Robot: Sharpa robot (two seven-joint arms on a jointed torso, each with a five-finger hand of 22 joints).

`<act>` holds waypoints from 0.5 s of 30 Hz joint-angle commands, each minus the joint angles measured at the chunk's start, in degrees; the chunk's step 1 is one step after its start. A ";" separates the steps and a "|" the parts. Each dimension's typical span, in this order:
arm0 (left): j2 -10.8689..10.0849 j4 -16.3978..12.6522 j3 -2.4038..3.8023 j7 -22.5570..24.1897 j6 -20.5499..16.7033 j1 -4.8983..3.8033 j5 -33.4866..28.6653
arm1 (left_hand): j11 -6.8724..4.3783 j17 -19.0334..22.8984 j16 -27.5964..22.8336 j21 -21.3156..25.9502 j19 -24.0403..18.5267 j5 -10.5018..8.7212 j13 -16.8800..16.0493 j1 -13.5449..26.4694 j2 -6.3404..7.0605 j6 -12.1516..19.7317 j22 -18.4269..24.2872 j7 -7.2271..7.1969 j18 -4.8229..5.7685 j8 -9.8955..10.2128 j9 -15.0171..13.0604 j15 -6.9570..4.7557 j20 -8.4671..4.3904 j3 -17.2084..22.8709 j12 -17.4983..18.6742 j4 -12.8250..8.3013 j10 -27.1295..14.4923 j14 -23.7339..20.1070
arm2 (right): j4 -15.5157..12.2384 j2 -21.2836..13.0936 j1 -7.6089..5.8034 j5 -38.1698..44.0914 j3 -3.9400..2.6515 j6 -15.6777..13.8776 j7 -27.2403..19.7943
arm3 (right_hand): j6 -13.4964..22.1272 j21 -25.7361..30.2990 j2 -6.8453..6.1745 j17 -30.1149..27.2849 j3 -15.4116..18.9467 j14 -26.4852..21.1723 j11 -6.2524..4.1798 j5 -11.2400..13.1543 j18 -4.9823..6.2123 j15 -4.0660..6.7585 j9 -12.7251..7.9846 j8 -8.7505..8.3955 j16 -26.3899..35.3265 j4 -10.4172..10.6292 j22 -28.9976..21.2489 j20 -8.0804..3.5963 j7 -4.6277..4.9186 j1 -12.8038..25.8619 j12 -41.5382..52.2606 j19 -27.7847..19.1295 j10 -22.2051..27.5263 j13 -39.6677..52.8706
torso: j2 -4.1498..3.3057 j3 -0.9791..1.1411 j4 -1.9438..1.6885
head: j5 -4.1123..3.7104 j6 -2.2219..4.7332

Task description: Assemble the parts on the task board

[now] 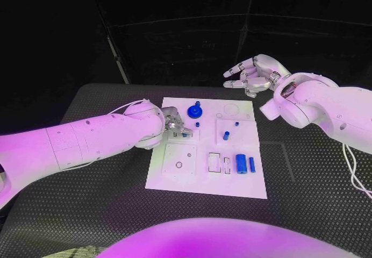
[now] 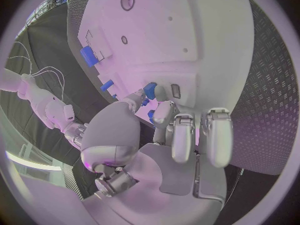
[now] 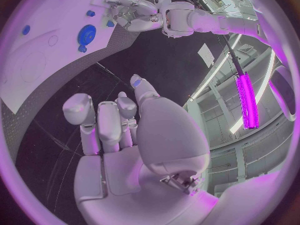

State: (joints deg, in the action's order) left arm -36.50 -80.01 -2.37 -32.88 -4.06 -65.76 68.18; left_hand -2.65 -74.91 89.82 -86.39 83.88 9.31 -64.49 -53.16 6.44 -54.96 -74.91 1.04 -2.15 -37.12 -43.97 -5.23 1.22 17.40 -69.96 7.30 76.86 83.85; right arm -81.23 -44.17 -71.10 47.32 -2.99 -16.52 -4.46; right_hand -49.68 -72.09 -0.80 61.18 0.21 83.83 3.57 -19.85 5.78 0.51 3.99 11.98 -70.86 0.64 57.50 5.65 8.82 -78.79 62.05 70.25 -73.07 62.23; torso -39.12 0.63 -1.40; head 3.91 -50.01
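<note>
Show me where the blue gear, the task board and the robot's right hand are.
blue gear (image 1: 194, 112), head view, on the middle of its disc.
task board (image 1: 203, 185), head view, on a bare part near its front edge.
right hand (image 1: 254, 72), head view, on the palm.

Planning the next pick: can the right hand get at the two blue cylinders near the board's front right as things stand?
Probably yes. The right hand hangs open beyond the board's far edge, holding nothing, and the blue cylinders lie uncovered; the left hand works farther left.

left hand (image 1: 172, 124) lowered, right hand (image 1: 252, 72) raised, empty
</note>
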 commanded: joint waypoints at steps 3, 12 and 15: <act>-0.67 -0.65 0.93 -1.55 0.14 0.26 -0.33 | 0.15 -15.09 0.18 -0.42 4.23 -2.16 -0.14 0.11 -0.22 0.14 -11.39 0.15 1.17 0.05 0.02 -0.39 -0.41 -4.25 -0.49 2.30 0.02 6.15 | 0.15 0.03 -0.10 0.08 -0.05 0.00 -0.65 | 0.54 0.42 -0.03 -0.38 -0.21 0.37 0.07 -0.25 0.99 0.26 -0.08 0.22 0.59 -0.15 -0.30 -0.12 0.12 0.23 -0.60 -0.09 0.47 -0.33 | 0.02 0.01 0.02 | -0.14 0.01; -2.03 -2.29 4.53 -1.92 2.33 -0.21 -0.25 | 0.20 -15.09 0.18 -0.34 4.22 -4.52 0.07 -1.48 -0.97 0.44 -11.38 0.22 1.15 -0.10 -0.05 -0.35 -0.43 -8.63 -0.45 4.83 -0.24 6.15 | 0.56 0.09 -0.09 0.08 -0.04 -0.02 -0.74 | 0.64 0.65 -0.21 -0.79 -0.12 0.27 0.10 -0.23 1.05 0.25 -0.09 0.25 0.95 -0.09 -0.62 -0.12 0.12 0.50 -0.83 -0.26 0.63 -0.61 | 0.04 0.06 0.05 | -0.12 0.01; -2.53 -2.75 5.08 -1.97 3.29 -0.77 -0.20 | 0.21 -15.09 0.18 -0.34 4.22 -4.67 0.10 -1.76 -1.10 0.51 -11.38 0.24 1.15 -0.12 -0.05 -0.33 -0.42 -9.10 -0.44 5.09 -0.29 6.15 | 0.71 0.10 -0.09 0.08 -0.04 -0.04 -0.79 | 0.65 0.66 -0.21 -0.79 -0.11 0.26 0.10 -0.23 1.05 0.25 -0.09 0.25 0.96 -0.09 -0.63 -0.12 0.12 0.50 -0.83 -0.26 0.63 -0.61 | 0.08 0.08 0.00 | -0.12 0.01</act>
State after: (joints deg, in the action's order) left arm -38.95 -82.46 2.63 -34.07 -2.85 -66.34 68.07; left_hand -2.65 -74.91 89.82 -86.61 83.88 4.87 -64.45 -54.42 5.19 -54.67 -74.91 1.34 -2.16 -37.07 -43.96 -5.22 1.22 8.46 -70.33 12.39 76.87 83.85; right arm -80.50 -44.12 -71.10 47.33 -2.98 -16.53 -4.59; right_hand -49.47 -71.61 -0.80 60.45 0.21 83.83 3.79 -19.85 5.78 0.51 3.99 11.98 -70.02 0.64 56.93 5.65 9.03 -78.79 61.39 70.24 -72.86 61.67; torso -39.12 0.68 -1.35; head 3.78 -50.01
